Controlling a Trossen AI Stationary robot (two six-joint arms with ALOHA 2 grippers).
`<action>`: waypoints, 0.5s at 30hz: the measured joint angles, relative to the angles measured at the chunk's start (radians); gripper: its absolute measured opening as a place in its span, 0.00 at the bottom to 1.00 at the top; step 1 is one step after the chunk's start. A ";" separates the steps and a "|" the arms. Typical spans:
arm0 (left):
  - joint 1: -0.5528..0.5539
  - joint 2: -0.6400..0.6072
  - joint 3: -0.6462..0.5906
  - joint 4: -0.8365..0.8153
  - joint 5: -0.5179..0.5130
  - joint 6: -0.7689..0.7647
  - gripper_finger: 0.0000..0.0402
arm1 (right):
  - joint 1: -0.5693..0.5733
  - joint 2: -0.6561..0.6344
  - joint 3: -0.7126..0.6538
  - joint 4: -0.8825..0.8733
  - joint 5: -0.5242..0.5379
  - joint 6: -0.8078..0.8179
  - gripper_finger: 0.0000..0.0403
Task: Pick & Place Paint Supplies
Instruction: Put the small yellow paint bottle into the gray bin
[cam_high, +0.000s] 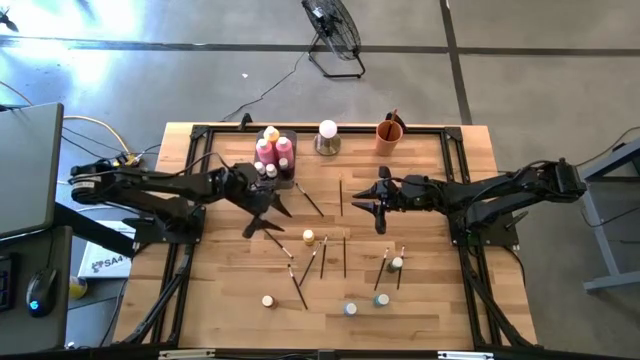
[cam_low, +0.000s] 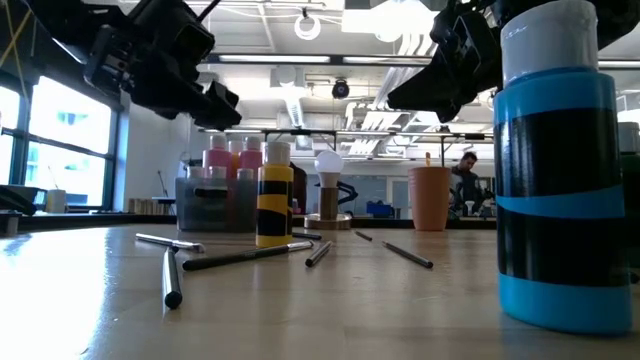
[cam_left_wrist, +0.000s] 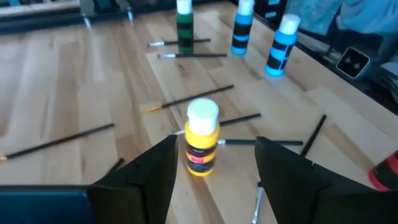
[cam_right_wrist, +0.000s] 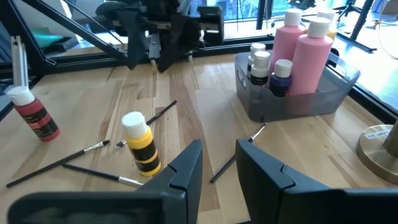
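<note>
Paint bottles (cam_high: 308, 238), white-capped, and dark brushes (cam_high: 345, 255) lie scattered on the bench (cam_high: 220, 290). Tray (cam_right_wrist: 323, 99) holds pink bottles (cam_right_wrist: 298, 46). Left claw (cam_left_wrist: 214, 171) and right claw (cam_right_wrist: 217, 168) both stand apart, empty.

Bright, even overhead light; ceiling lamps (cam_low: 308, 24) blown out in low view. Daylight through window (cam_low: 60, 150). Glare patch on floor (cam_high: 90, 55) in high view. Soft, short shadows on table (cam_high: 220, 300). Low view: near blue bottle (cam_low: 555, 170) blurred, out of focus. Left wrist view soft, edges smeared
</note>
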 joint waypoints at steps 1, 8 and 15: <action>-0.008 0.012 0.000 0.008 -0.006 0.000 0.53 | 0.000 0.000 0.000 0.000 0.000 0.000 0.23; -0.084 0.117 0.000 0.152 -0.058 0.000 0.53 | 0.000 0.000 0.000 0.000 0.000 0.000 0.23; -0.121 0.193 0.000 0.257 -0.142 -0.105 0.53 | 0.000 0.000 0.000 -0.001 0.000 0.000 0.23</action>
